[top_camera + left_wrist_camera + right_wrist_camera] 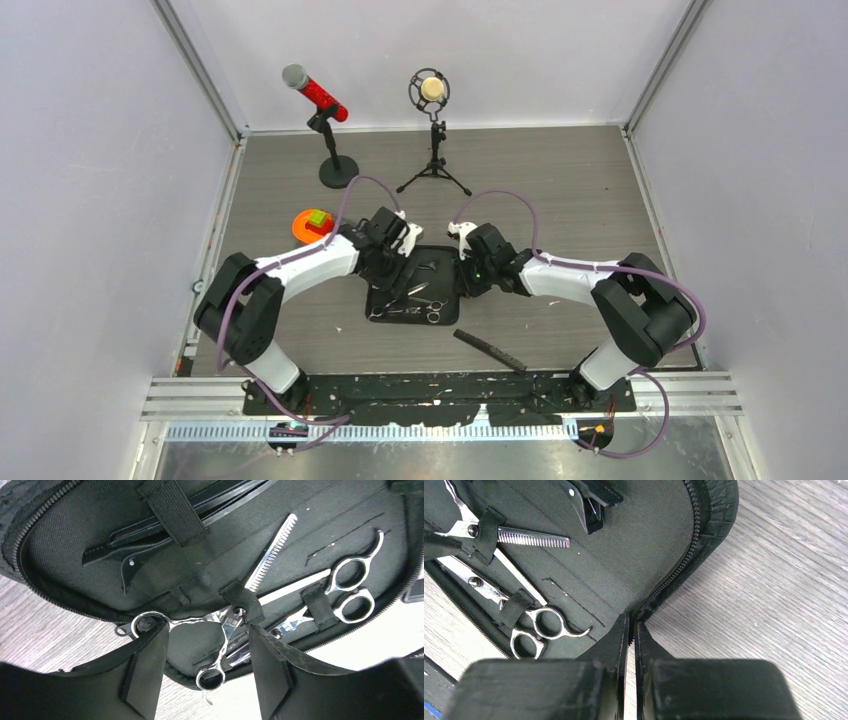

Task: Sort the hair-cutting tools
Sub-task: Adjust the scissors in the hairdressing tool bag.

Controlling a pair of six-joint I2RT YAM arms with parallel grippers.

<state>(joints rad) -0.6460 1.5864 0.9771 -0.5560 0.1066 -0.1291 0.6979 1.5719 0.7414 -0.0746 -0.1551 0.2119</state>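
Note:
A black zip case [442, 262] lies open mid-table. Strapped inside it are toothed thinning scissors [272, 550], plain silver scissors [350, 587] and black hair clips [145, 537]. My left gripper [207, 667] is open just above the case's near edge. One ring handle [210, 678] of the thinning scissors lies between its fingers, untouched. My right gripper [631, 630] is shut on the case's zip edge [684, 565]. The right wrist view also shows the plain scissors [536, 627] and a clip [589, 500]. The black comb [490, 350] lies on the table, nearer the arm bases.
A red microphone [315, 95] on a round base and a second microphone [432, 90] on a tripod stand at the back. An orange dish [302, 228] with small blocks sits left of the case. Grey walls close in both sides.

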